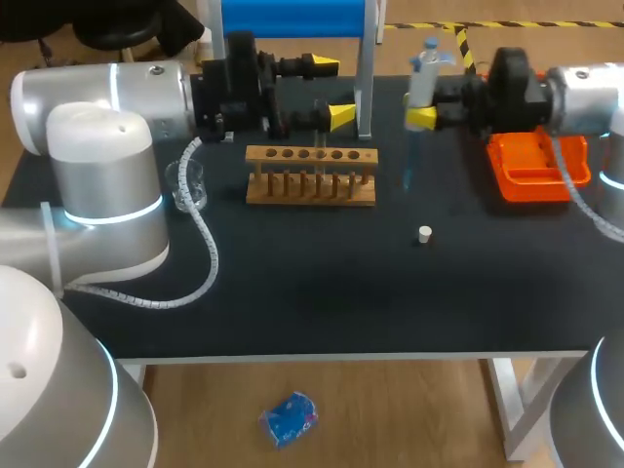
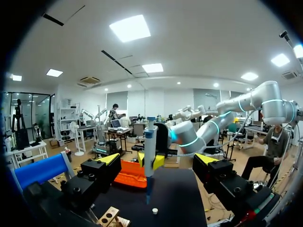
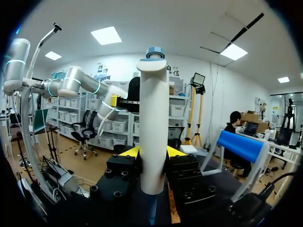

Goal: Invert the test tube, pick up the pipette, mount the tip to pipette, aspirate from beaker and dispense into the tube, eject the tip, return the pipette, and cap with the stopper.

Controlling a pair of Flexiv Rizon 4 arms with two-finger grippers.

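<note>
My right gripper [image 1: 422, 112] is shut on the white and blue pipette [image 1: 422, 70], held upright above the table right of the wooden rack [image 1: 310, 180]. The pipette's blue tip [image 1: 408, 166] points down. From the right wrist, the pipette [image 3: 153, 127] stands between the yellow fingertips [image 3: 130, 151]. My left gripper [image 1: 333, 91] hangs open behind the rack, its jaws wide apart and holding nothing. A clear test tube [image 1: 320, 136] stands in the rack just under it. Seen from the left wrist, the pipette [image 2: 149, 156] stands ahead of my left gripper [image 2: 157, 160]. The small white stopper [image 1: 425, 234] lies on the table.
A glass beaker [image 1: 185, 185] stands left of the rack, close to my left arm's cable. An orange tray [image 1: 536, 166] sits at the right under my right arm. A blue-topped stand [image 1: 364, 68] rises behind the rack.
</note>
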